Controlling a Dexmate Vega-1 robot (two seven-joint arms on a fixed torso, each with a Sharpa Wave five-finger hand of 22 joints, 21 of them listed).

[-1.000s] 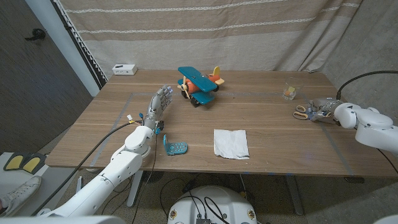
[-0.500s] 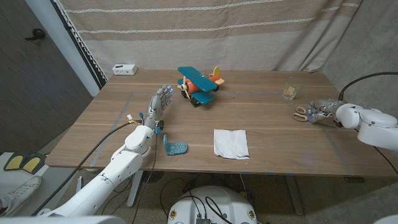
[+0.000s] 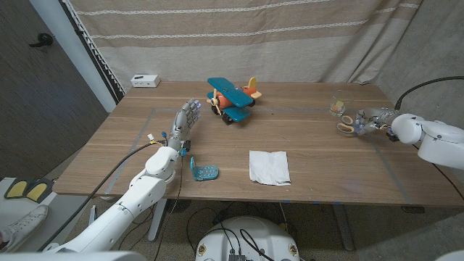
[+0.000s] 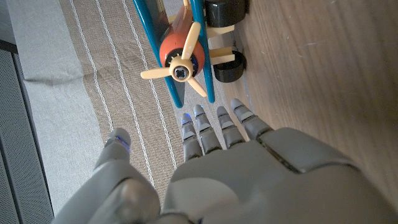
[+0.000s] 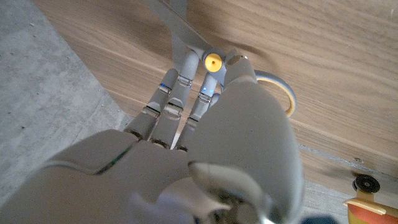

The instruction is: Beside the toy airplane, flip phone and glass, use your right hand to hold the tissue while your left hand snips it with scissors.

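While I judge how these things will handle, my notes run as follows.

Tissue (image 3: 269, 166): it lies flat near the table's (image 3: 304, 145) front edge, well apart from both hands. I judge it very light and limp, likely to slide or bunch if I press it off-centre, so I would pin or pinch it at one edge and leave the other edge free for the blades.

Scissors (image 3: 349, 125): they are at the right hand, near the glass (image 3: 338, 104). The right wrist view shows metal blades, a yellow pivot and a pale loop handle against the wood. I judge them stiff and fairly light, with blades slick to the touch, so the loops are the place to take hold.

Right hand (image 3: 370, 119): its fingers (image 5: 168, 106) curl over the scissors at the pivot. It appears to grip them, though I cannot tell how firmly.

Left hand (image 3: 185, 122): spread and holding nothing, fingertips (image 4: 219, 118) pointing toward the airplane (image 3: 232, 99) and just short of its propeller.

Phone (image 3: 203, 171): open, blue, just beside the left forearm, near the tissue.

Risk: the task wants the scissors in the left hand, so they must cross over, and a handover by the slippery blades could drop them.
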